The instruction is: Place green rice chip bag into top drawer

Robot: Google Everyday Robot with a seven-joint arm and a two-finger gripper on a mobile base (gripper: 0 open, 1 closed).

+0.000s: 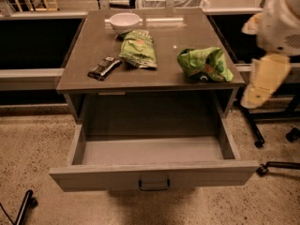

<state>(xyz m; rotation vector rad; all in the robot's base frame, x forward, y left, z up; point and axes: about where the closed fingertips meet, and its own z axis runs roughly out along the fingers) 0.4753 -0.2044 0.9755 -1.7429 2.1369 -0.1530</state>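
The bright green rice chip bag (204,63) lies puffy and wrinkled on the right part of the grey table top (93,46). The top drawer (154,175) below is pulled wide open, with nothing visible inside and its small dark handle (153,185) at the front centre. My gripper (263,82) is at the right edge of the view, a blurred cream shape hanging below the white arm (281,22). It is to the right of the bag and apart from it, holding nothing that I can see.
A paler olive-green bag (138,49) lies at the table's middle, a dark snack bar (104,68) to its left, and a white bowl (124,21) at the back. Office chair legs and wheels (272,139) stand on the floor to the right of the drawer.
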